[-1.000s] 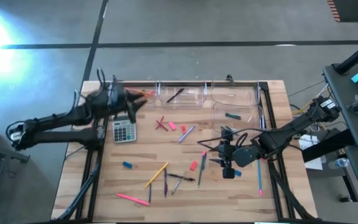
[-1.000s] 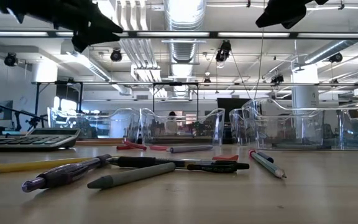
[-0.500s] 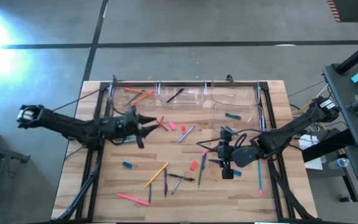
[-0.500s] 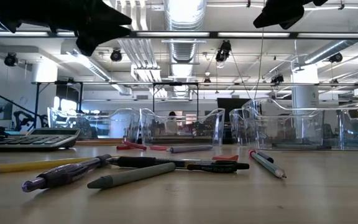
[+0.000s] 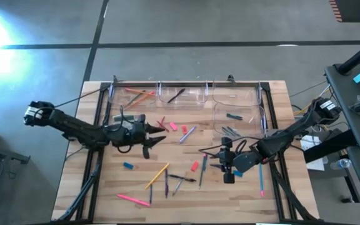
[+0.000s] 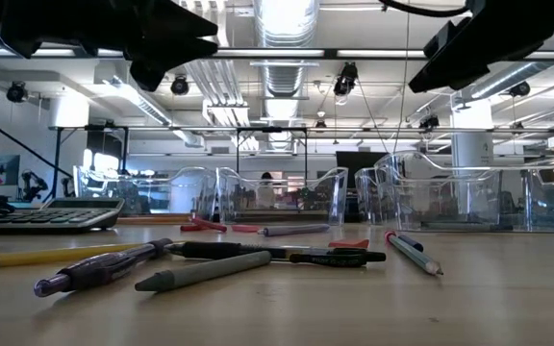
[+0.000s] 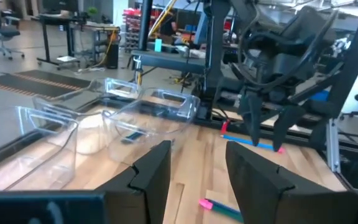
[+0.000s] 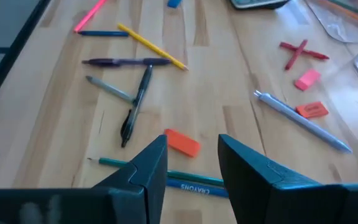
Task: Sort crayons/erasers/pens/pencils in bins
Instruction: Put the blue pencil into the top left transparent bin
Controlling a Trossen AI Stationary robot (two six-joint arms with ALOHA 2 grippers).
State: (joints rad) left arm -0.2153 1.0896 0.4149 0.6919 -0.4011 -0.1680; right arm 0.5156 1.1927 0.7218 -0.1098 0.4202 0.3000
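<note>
My left gripper hovers open over the table's left middle, pointing level toward the right; nothing is between its fingers. My right gripper hangs open, slanting down over the right middle. Past its fingertips an orange-red eraser lies flat on the wood, with a teal pencil beside it. Pink erasers, a blue eraser, a yellow pencil, a pink pencil and dark pens lie scattered. Clear bins stand along the far edge.
A grey calculator lies at the left, under my left arm in the high view. A blue-grey pen and two crossed red sticks lie mid-table. A fourth bin stands at the right, with a rail beside it.
My left gripper has swung from above the far-left bin toward the table's middle and near edge, sinking and levelling out. My right gripper has come down toward the table over the orange-red eraser. Nothing on the table has moved.
</note>
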